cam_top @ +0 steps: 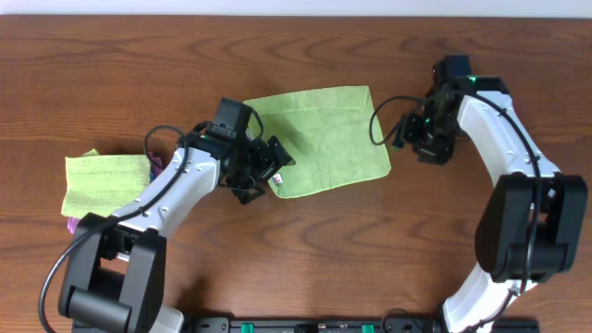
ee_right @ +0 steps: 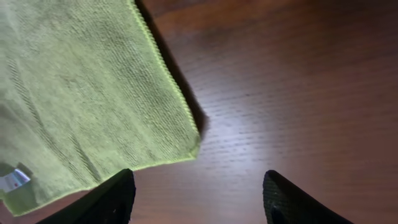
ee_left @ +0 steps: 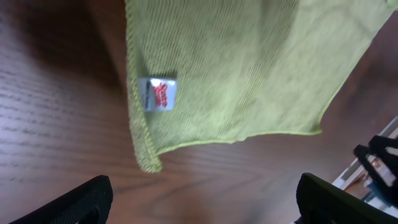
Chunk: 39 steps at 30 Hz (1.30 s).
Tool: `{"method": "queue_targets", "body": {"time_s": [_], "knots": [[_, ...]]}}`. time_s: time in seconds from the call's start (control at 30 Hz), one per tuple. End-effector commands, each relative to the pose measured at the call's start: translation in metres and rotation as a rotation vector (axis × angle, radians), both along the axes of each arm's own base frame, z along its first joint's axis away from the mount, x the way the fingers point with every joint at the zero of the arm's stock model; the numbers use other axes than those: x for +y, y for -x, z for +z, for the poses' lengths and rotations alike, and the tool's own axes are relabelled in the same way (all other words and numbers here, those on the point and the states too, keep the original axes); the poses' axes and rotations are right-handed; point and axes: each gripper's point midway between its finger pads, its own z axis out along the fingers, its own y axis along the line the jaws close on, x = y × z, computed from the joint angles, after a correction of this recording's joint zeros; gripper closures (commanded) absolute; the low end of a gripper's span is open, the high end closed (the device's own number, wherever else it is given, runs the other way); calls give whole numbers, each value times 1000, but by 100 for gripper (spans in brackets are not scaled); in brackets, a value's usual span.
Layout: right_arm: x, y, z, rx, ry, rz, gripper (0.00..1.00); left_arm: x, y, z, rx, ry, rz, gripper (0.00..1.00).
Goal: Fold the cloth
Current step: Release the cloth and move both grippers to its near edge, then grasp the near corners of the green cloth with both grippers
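Note:
The cloth [cam_top: 319, 139], a lime-green ribbed towel, lies flat in the middle of the table. A small white tag [ee_left: 157, 94] sits near its edge. My left gripper [cam_top: 270, 176] hovers at the cloth's near-left corner. In the left wrist view the cloth [ee_left: 249, 68] fills the top, and the left gripper [ee_left: 205, 208] stands wide open over bare wood just short of that corner. My right gripper [cam_top: 403, 137] is just off the cloth's right edge. In the right wrist view the right gripper [ee_right: 199, 199] is open over bare table, with the cloth [ee_right: 81, 93] corner beside its left finger [ee_right: 109, 199].
A paler yellow-green cloth square [cam_top: 104, 178] lies at the left of the table, with a purple-pink cloth [cam_top: 157, 165] peeking from under it. The wooden table [cam_top: 370, 240] stretches toward the front edge. Dark equipment [ee_left: 379, 162] shows at the right of the left wrist view.

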Motion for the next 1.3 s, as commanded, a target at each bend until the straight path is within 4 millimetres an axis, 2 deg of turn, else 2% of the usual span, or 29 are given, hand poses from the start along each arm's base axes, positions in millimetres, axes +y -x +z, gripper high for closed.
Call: {"method": "queue_targets", "body": {"time_s": [0.0,0.2,0.4,0.57,0.67,1.03,1.27], "knots": [[9,4,-4,-1,-59,18,33,5,2,-8,17,-46,44,4],[12,8,-15,0,-79,16,32,4,13,-23,33,-66,50,3],[13,6,-18,-12,-82,17,32,6,18,-37,39,-60,75,2],[13,6,-20,-19,-82,18,32,8,13,-39,13,-69,86,3],[13,5,-22,-25,-82,18,32,9,8,-39,-11,-79,94,8],[13,1,-25,-43,-83,2,31,9,-2,-44,-37,-83,113,9],[14,13,-40,-11,-92,-22,31,5,-9,-46,-51,-68,122,9]]}}
